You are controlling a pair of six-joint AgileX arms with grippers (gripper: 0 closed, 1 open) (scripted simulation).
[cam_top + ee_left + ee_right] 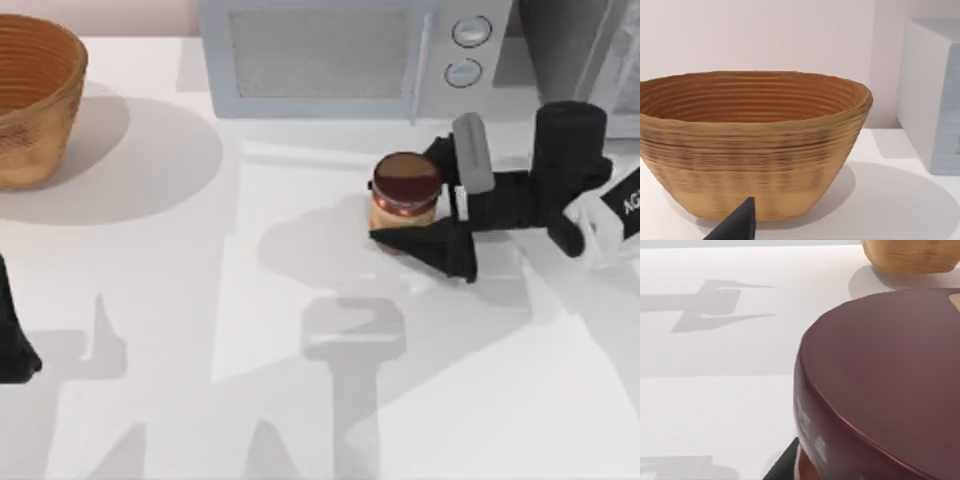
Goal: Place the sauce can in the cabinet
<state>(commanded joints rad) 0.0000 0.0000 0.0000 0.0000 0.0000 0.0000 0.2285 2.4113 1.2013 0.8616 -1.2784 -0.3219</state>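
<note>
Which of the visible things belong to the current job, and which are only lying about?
Job:
- small round sauce can with maroon lid
- right hand, around the can
- grey cabinet, back right

Lying about:
- woven brown basket
- light grey microwave
- left hand, parked left

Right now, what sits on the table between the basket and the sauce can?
Nothing: in the top view, the table between the basket and the sauce can holds only shadows.

The white surface (150,330) carries a woven basket (30,95) at far left and a microwave (340,55) at the back.
</note>
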